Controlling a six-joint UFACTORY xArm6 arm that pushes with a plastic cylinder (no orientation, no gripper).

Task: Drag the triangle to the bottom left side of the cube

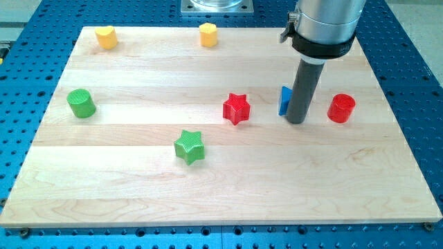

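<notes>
Camera view: my tip (296, 122) touching right face of blue triangle (284, 100), mostly hidden behind rod. No jaws on rig. No cube identifiable; red cylinder (341, 108) right. Advise slow push, contact centred.

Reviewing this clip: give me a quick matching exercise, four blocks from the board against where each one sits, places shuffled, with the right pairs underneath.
Blocks:
1. green star
2. red cylinder
3. blue block
4. green cylinder

Places:
A. just on the view's left of my tip, partly hidden by the rod
B. near the board's left edge in the view
C. on the view's right of the rod
D. below and to the view's left of the red star

Pairs: 1-D, 2-C, 3-A, 4-B
</notes>
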